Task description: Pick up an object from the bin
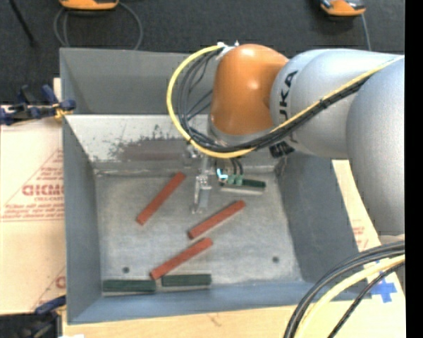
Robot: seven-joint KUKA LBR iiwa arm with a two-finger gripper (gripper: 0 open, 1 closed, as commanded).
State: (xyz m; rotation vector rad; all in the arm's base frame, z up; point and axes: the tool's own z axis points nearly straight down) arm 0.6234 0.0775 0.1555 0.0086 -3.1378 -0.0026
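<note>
One dark green stick (244, 184) lies just beside the pincer (203, 199), on its right in the view, by the bin's back wall. The pincer hangs low over the grey bin (81, 210) floor; whether it is open or closed cannot be told. Just below and right of it lies a red-brown stick (216, 219), and another red-brown stick (161, 198) lies near on its left. Farther below is a third red-brown stick (181, 258). Farthest, along the front wall, lie two green sticks (186, 281).
</note>
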